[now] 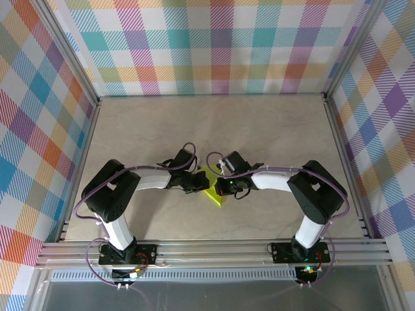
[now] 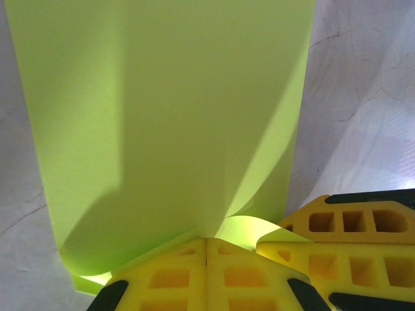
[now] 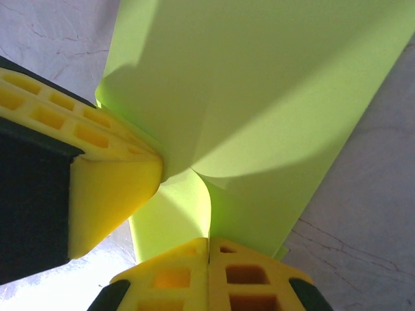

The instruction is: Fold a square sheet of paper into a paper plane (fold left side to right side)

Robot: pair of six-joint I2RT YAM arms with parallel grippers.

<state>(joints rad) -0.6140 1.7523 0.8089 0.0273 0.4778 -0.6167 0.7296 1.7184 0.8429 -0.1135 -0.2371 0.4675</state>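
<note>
Just near of mid-table, between the two wrists: the square sheet of paper, lime, one corner pointing toward the near edge. Rests on the pale marbled table, with plaid walls on the left, right and far sides.

At the left gripper: yellow pads pressed together, no gap. Pinches the sheet at its near edge, at a fold running down into the seam between the pads. Beyond that, stretches away flat toward the far side, with a curled flap lifting on the right.

At the right gripper: closed just as tight, clamped on a crease of the sheet running straight into the line between its pads. Doubles over just ahead of the pads, an upper layer bowed above a lower one.

Sit close together on the same stretch of paper; in the left wrist view, a yellow finger of the right gripper just right of the left one's pads, perhaps touching, hard to judge.
</note>
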